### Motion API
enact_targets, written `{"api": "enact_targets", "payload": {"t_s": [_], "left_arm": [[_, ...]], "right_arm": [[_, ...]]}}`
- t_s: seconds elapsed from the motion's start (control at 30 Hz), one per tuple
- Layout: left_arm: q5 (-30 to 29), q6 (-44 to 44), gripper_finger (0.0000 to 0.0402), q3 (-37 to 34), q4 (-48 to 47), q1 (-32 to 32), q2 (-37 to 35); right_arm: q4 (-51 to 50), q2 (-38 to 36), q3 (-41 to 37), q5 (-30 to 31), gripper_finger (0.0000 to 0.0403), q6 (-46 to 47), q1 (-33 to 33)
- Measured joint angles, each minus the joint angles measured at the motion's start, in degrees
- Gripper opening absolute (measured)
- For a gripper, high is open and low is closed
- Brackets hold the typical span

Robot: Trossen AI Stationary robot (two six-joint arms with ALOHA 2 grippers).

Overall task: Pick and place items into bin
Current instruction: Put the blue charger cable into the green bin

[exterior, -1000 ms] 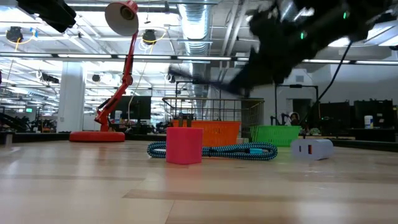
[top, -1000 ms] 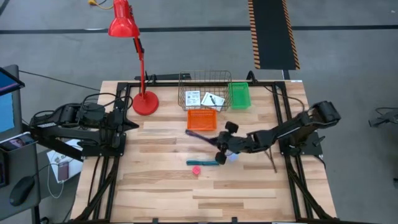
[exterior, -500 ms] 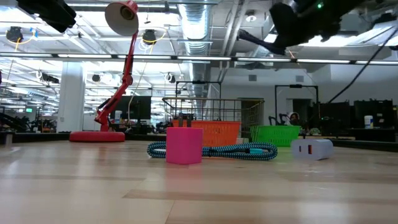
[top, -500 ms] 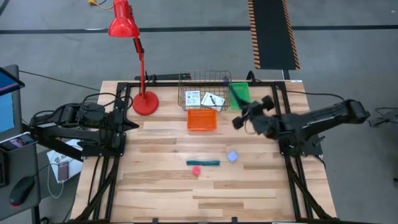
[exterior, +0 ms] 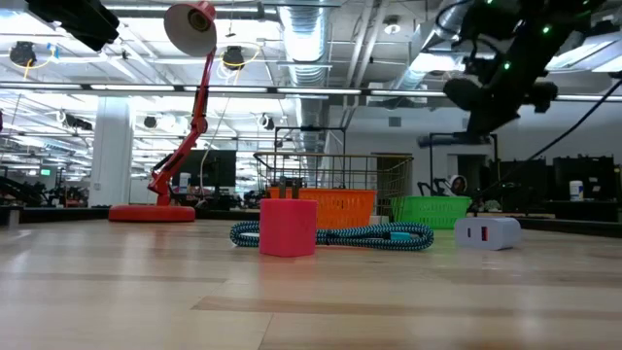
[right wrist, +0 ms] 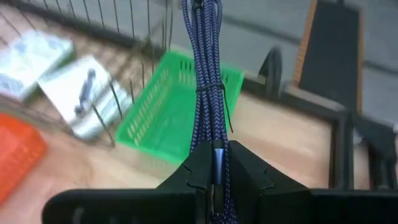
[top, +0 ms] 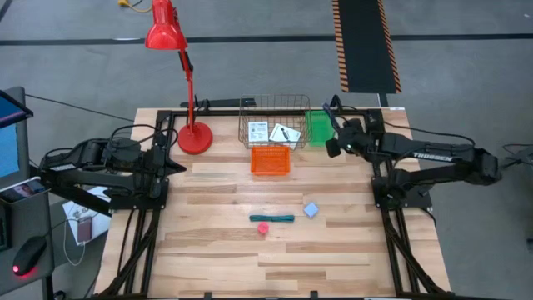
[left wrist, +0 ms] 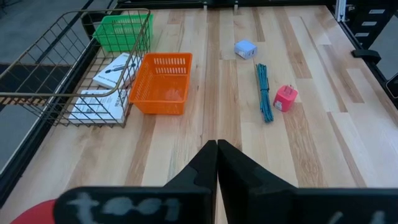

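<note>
My right gripper (top: pixel 337 135) (right wrist: pixel 214 160) is shut on a dark blue braided cable bundle (right wrist: pixel 204 68) and hovers over the green basket (top: pixel 319 127) at the table's far right. On the table's middle lie a teal braided cable (top: pixel 272 218), a pink charger block (top: pixel 263 227) and a pale blue cube (top: pixel 311 210). Two white printed cards (top: pixel 258 131) (top: pixel 285 133) lie inside the wire basket (top: pixel 274 102). My left gripper (left wrist: pixel 217 147) is shut and waits at the table's left side. My right gripper pinches one end of the cable bundle (right wrist: pixel 213 140) between its two fingers (right wrist: pixel 191 173). The bundle runs on forward from the fingertips, in line with them, toward the table's far edge. It is lifted clear, above the green basket (right wrist: pixel 163 113).
An orange basket (top: pixel 271 159) sits just near of the wire basket. A red desk lamp (top: pixel 193 137) stands at the far left. Black frame rails (top: pixel 376 142) run along the table's sides. Bare wood lies near of the teal cable.
My right gripper has risen from the table's middle and swung toward the far right corner, turning as it went, carrying the dark blue cable bundle lifted clear. It now stands over the green basket. The teal cable, pink block and blue cube stayed where they were.
</note>
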Motion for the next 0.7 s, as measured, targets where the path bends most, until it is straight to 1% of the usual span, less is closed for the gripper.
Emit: {"api": "enact_targets", "payload": {"t_s": [0.33, 0.53, 0.7], "left_arm": [[0.0, -0.3, 0.0, -0.01, 0.0, -0.01, 0.0], [0.02, -0.14, 0.0, 0.01, 0.0, -0.01, 0.0], [0.0, -0.21, 0.0, 0.0, 0.01, 0.01, 0.01]], "right_arm": [[-0.05, 8.63, 0.02, -16.67, 0.0025, -1.48, -10.12], [1.38, 13.56, 0.02, -21.22, 0.0025, -3.59, -13.08], [3.02, 15.83, 0.02, -22.52, 0.0025, -4.35, -14.31]]}}
